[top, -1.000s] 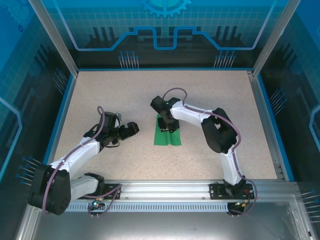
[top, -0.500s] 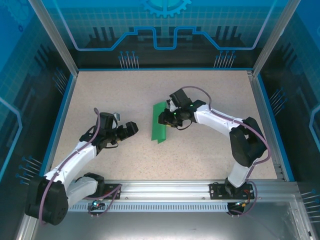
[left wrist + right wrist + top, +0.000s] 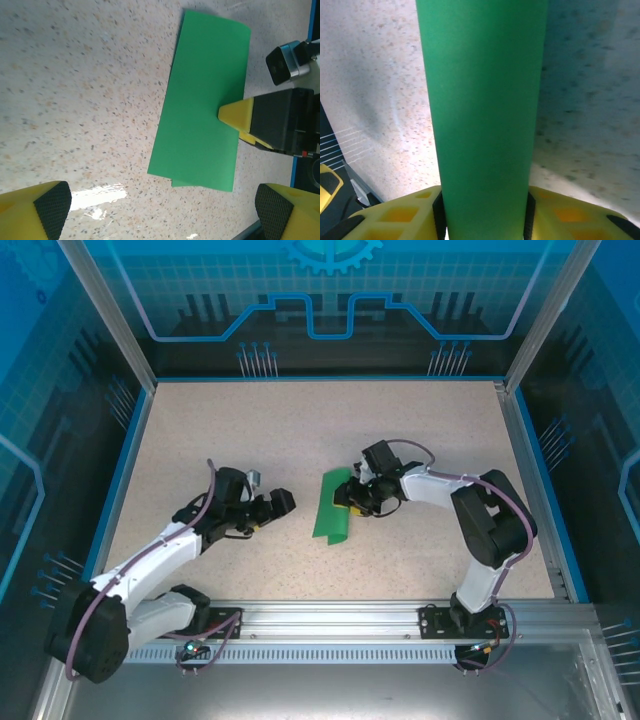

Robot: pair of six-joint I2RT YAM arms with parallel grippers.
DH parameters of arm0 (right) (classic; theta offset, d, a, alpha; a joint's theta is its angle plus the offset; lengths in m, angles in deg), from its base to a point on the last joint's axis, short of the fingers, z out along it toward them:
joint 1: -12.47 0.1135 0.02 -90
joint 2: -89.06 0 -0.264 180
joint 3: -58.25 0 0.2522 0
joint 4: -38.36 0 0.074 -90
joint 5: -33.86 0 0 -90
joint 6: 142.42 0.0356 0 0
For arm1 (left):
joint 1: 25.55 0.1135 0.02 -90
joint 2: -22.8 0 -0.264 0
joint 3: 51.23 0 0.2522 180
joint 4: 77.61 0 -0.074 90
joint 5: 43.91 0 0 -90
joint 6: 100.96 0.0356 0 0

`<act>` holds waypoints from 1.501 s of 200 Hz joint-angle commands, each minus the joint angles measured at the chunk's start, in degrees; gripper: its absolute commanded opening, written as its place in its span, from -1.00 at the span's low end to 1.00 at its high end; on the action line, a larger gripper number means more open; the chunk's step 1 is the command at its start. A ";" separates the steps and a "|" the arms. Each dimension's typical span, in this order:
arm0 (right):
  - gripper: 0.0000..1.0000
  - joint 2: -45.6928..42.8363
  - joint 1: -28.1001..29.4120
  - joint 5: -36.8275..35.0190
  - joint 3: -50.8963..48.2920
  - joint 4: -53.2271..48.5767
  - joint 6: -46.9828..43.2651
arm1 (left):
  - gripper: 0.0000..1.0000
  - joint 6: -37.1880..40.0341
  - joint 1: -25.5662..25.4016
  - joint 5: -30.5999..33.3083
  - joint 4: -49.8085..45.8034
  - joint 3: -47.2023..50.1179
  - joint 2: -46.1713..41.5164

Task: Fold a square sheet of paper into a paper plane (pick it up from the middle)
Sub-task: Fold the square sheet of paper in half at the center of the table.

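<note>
A thin bright green sheet of paper (image 3: 332, 508), folded to a narrow rectangle, lies near the middle of the speckled beige counter (image 3: 200, 440). It is a little closer to the near edge than to the far edge. Its long sides run from far to near with a small tilt, so its near end is more to the left. In the left wrist view the green sheet of paper (image 3: 202, 100) is bent over in a loose fold along its right side, and at its near end a lower layer sticks out a little under the top layer.

The right pincer (image 3: 352, 503) is low at the right long edge of the paper. In the left wrist view one yellow fingertip of the right pincer (image 3: 235, 125) lies over this edge. In the right wrist view the paper (image 3: 485, 100) runs as a green band up from between the two yellow fingers (image 3: 405, 217). The jaws of the right pincer (image 3: 485, 222) stand partly apart and the black pads are very close to both sides of the band. I cannot tell if they press the paper or not.

The left pincer (image 3: 283, 502) is released, with jaws wide apart and nothing between them. It points to the paper from the left side and is near it but apart from it. In its own view the two yellow fingers (image 3: 40, 212) of the left pincer (image 3: 162, 212) frame the near end of the paper from a distance.
</note>
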 commanded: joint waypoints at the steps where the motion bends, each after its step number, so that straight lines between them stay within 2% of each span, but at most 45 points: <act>1: -0.07 -1.32 -1.83 1.59 -1.12 -0.73 -2.68 | 0.97 -3.01 -1.82 2.06 3.45 -0.32 2.23; 101: 0.36 -6.17 -3.35 -2.74 -1.10 -9.40 -9.10 | 0.93 -6.54 -10.03 7.72 7.63 -6.85 13.25; 194: 0.36 -6.60 -4.26 -6.19 -0.47 -12.86 -9.96 | 0.88 -4.27 -10.92 7.09 5.11 -12.17 19.44; 231: 0.35 -5.94 -4.45 -9.42 1.11 -16.88 -12.08 | 0.68 -5.27 -11.12 4.97 7.46 -13.44 22.49; 272: 0.35 -4.55 -5.23 -8.61 1.59 -17.67 -13.74 | 0.43 -7.07 -11.70 2.32 10.69 -15.36 27.27; 300: 0.34 -3.66 -5.47 -8.47 1.84 -17.91 -14.29 | 0.35 -7.95 -12.60 0.69 12.17 -17.37 30.60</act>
